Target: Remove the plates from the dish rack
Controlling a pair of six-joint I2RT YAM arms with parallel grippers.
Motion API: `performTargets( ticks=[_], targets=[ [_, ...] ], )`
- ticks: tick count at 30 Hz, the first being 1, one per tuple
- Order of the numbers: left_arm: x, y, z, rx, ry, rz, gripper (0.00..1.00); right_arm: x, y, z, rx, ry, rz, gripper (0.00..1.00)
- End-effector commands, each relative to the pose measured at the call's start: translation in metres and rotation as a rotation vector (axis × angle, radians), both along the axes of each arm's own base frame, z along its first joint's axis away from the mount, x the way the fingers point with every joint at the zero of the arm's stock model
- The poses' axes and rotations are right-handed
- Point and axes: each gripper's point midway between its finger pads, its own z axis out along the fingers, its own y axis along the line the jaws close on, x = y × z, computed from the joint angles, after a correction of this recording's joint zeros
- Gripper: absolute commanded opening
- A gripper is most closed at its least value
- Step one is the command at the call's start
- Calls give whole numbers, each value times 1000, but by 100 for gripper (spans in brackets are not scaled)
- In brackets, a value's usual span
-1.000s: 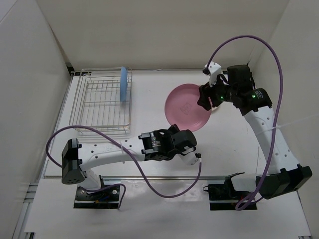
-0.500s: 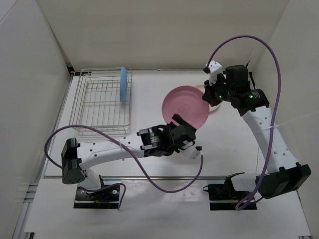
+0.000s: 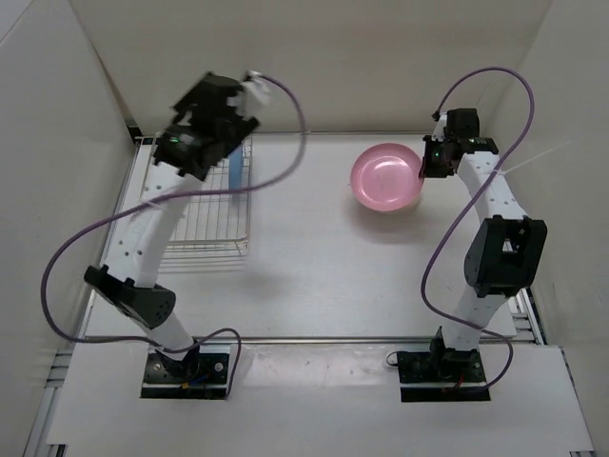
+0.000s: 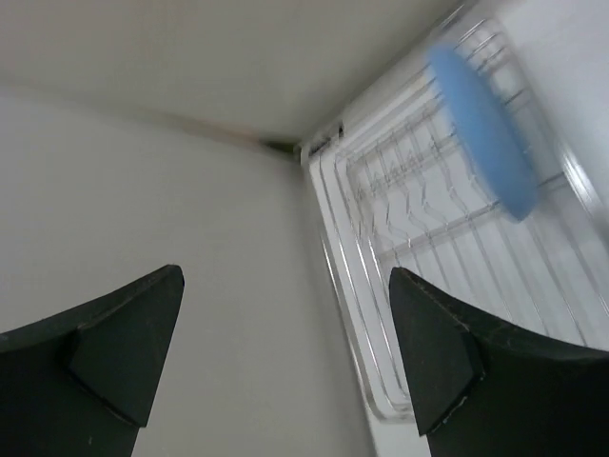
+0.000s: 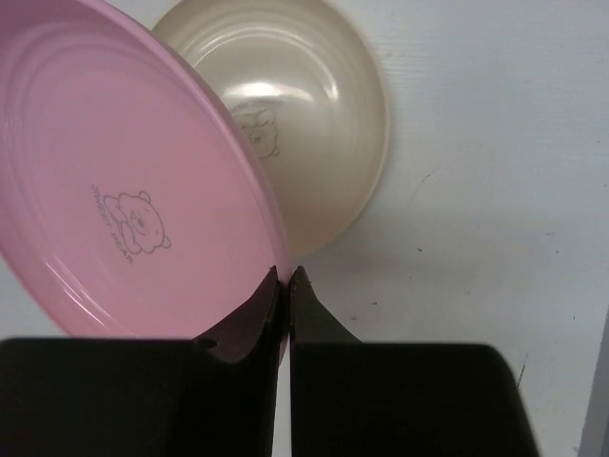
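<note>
The pink plate [image 3: 385, 178] hangs tilted at the back right, and my right gripper [image 3: 423, 171] is shut on its rim [image 5: 282, 249]. Under it on the table lies the cream plate [image 5: 314, 124], partly covered by the pink plate [image 5: 124, 190]. The light blue plate [image 3: 235, 171] stands on edge in the dish rack [image 3: 190, 214] at the back left. My left gripper [image 3: 190, 141] is raised over the rack's far side, open and holding nothing. In the left wrist view the blue plate [image 4: 485, 143] and rack [image 4: 428, 238] lie right of the open left gripper [image 4: 285, 333].
White walls close in the table at the back and on both sides; the rack sits tight against the left wall [image 4: 190, 209]. A purple cable [image 3: 86, 248] loops beside the left arm, and another [image 3: 504, 95] arcs above the right arm.
The left arm swung from the table's near middle up over the rack, and its jaws opened. The right gripper closed on the pink plate and carried it back over the cream plate.
</note>
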Motion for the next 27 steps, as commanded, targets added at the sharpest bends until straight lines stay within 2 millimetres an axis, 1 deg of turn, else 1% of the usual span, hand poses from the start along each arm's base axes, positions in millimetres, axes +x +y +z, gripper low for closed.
performTargets(
  ticks=[1, 2, 3, 4, 5, 6, 7, 8, 9, 10, 11, 12, 13, 14, 15, 17, 18, 19, 20, 21, 24, 25, 26, 27],
  targets=[
    [-29, 86, -26, -338, 122, 231, 100, 42, -10, 29, 92, -120, -96, 0],
    [-35, 96, -34, -387, 142, 248, 100, 47, -11, 27, 120, -112, -97, 0],
    [-39, 103, -39, -443, 141, 258, 100, 51, -11, 16, 174, -83, -86, 0],
    [-53, 115, -51, -538, 163, 274, 100, 59, -8, 21, 191, -101, -80, 0],
    [-58, 118, -55, -580, 169, 270, 100, 64, -14, 19, 191, -107, -90, 0],
    [-61, 121, -56, -623, 153, 262, 100, 66, -14, 13, 191, -101, -90, 0],
    [-67, 116, -58, -671, 164, 230, 100, 68, -16, 7, 205, -97, -86, 0],
    [-77, 117, -58, -723, 156, 214, 100, 71, -16, 7, 198, -117, -78, 0],
    [-83, 118, -58, -744, 154, 211, 100, 72, -16, 0, 198, -104, -79, 0],
    [-88, 119, -58, -762, 151, 207, 100, 72, -16, 0, 198, -104, -79, 0],
    [-94, 119, -50, -773, 131, 193, 100, 73, -17, -8, 191, -91, -72, 0],
    [-96, 121, -48, -780, 122, 192, 100, 76, -17, -14, 191, -85, -72, 0],
    [-96, 119, -48, -793, 127, 186, 100, 76, -19, -15, 176, -88, -72, 0],
    [-99, 122, -40, -796, 103, 186, 100, 75, -21, -26, 170, -64, -81, 0],
    [-101, 120, -43, -799, 119, 180, 100, 78, -21, -31, 164, -64, -74, 0],
    [-104, 118, -29, -806, 89, 158, 100, 76, -21, -42, 164, -41, -76, 0],
    [-104, 118, -29, -806, 89, 157, 100, 77, -23, -48, 157, -31, -84, 0],
    [-104, 118, -25, -807, 79, 153, 100, 77, -23, -48, 156, -31, -84, 0],
    [-106, 118, -27, -806, 88, 157, 100, 79, -26, -53, 141, -32, -85, 0],
    [-106, 117, -23, -811, 81, 144, 100, 79, -26, -59, 134, -22, -78, 0],
    [-111, 115, -18, -839, 81, 123, 100, 85, -29, -64, 117, -23, -81, 0],
    [-114, 111, -15, -854, 80, 108, 100, 82, -29, -73, 118, 6, -82, 0],
    [-114, 114, -15, -858, 78, 112, 100, 86, -29, -67, 118, -10, -81, 0],
    [-114, 115, -15, -863, 78, 112, 100, 88, -29, -69, 118, -9, -81, 0]
  ],
)
